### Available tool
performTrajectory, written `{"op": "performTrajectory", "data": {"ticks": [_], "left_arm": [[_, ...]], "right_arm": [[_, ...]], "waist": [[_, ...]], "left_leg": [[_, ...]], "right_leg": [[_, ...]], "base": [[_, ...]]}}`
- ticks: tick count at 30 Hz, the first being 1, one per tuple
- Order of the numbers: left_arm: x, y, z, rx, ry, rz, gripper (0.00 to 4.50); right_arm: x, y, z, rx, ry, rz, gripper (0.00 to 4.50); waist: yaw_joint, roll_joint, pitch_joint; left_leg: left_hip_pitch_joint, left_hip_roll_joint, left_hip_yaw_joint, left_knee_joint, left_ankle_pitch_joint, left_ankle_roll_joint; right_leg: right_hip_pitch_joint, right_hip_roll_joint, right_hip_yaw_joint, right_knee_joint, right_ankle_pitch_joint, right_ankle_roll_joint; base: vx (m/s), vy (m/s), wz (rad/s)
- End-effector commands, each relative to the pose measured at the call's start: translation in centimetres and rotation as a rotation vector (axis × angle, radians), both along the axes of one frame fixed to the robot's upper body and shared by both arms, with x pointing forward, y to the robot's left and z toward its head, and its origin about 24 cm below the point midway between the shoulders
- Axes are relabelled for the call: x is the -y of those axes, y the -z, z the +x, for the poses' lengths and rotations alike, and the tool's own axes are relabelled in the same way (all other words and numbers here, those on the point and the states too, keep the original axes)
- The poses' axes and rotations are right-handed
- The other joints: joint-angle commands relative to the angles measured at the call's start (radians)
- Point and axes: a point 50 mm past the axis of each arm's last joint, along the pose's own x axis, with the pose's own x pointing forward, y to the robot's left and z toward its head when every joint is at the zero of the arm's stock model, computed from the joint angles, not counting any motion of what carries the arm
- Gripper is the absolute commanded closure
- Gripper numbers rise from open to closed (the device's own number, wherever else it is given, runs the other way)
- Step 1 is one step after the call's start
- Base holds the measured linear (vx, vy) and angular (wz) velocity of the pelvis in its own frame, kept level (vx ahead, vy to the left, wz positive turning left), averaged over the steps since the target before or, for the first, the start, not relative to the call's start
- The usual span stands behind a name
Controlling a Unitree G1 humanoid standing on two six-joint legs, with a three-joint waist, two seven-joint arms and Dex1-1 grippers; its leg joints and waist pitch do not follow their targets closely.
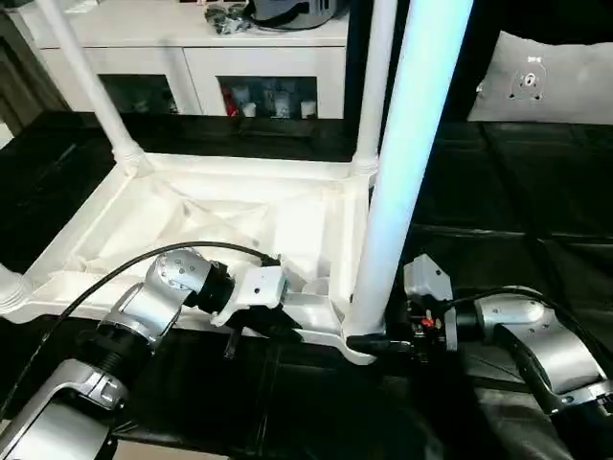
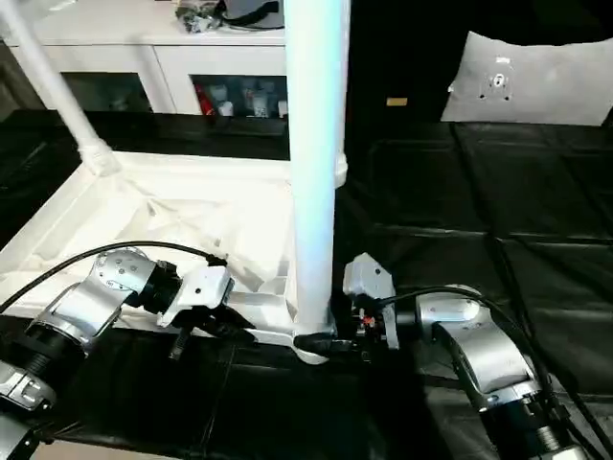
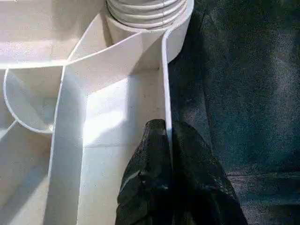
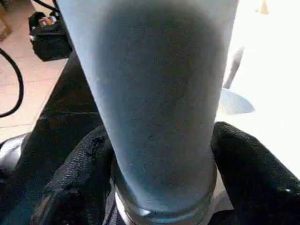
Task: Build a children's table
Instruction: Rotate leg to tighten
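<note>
One tabletop (image 1: pixel 220 225), four legs (image 1: pixel 407 163)

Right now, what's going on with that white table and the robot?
The robot is assembling the children's table, whose top lies upside down on a black mat. The left gripper is shut on the top's near rim. The right gripper has its fingers either side of the near-right leg, low down by its corner socket. That leg stands upright, and other legs already stand in their corners.
</note>
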Motion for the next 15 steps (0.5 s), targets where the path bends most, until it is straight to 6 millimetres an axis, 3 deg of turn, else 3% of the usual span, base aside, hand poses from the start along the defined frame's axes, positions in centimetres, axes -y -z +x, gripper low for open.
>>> {"op": "performTrajectory", "data": {"ticks": [1, 7, 11, 13, 15], "left_arm": [[0.3, 0.1, -0.3, -0.01, 0.091, 0.052, 4.5], [0.3, 0.2, -0.2, -0.013, 0.079, 0.045, 4.5], [0.8, 0.1, 0.0, -0.015, -0.03, -0.012, 4.5], [1.4, 0.1, 0.3, -0.01, -0.126, -0.044, 4.5], [1.7, 0.1, 0.4, -0.006, -0.173, -0.055, 4.5]], "right_arm": [[0.0, -0.3, 0.4, 0.001, -0.009, 0.004, 1.58], [-0.2, -0.2, 0.2, -0.019, -0.013, 0.018, 1.81], [-1.0, 0.4, -0.7, -0.068, 0.045, 0.064, 1.84], [-1.7, 0.9, -0.9, -0.085, 0.136, 0.092, 1.85], [-2.0, 1.2, -0.9, -0.082, 0.176, 0.093, 1.85]], "waist": [[-0.002, -0.022, -0.067], [-0.002, -0.022, -0.066], [0.001, -0.022, -0.067], [0.0, -0.018, -0.061], [-0.007, -0.022, -0.058]], "left_leg": [[0.009, 0.067, -0.021, -0.064, -0.105, 0.078], [0.01, 0.068, -0.021, -0.065, -0.114, 0.07], [0.011, 0.069, -0.022, -0.065, -0.111, 0.068], [0.012, 0.069, -0.022, -0.07, -0.148, 0.052], [0.013, 0.069, -0.023, -0.076, -0.18, 0.033]], "right_leg": [[0.041, -0.091, 0.046, -0.064, -0.113, -0.239], [0.041, -0.09, 0.046, -0.064, -0.117, -0.24], [0.04, -0.09, 0.046, -0.063, -0.102, -0.242], [0.036, -0.092, 0.047, -0.07, -0.158, -0.237], [0.037, -0.093, 0.048, -0.075, -0.209, -0.226]], "base": [[0.0, 0.0, 0.0], [0.0, 0.0, 0.0], [0.0, 0.0, 0.0], [0.0, 0.0, 0.0], [0.0, 0.0, 0.0]]}}
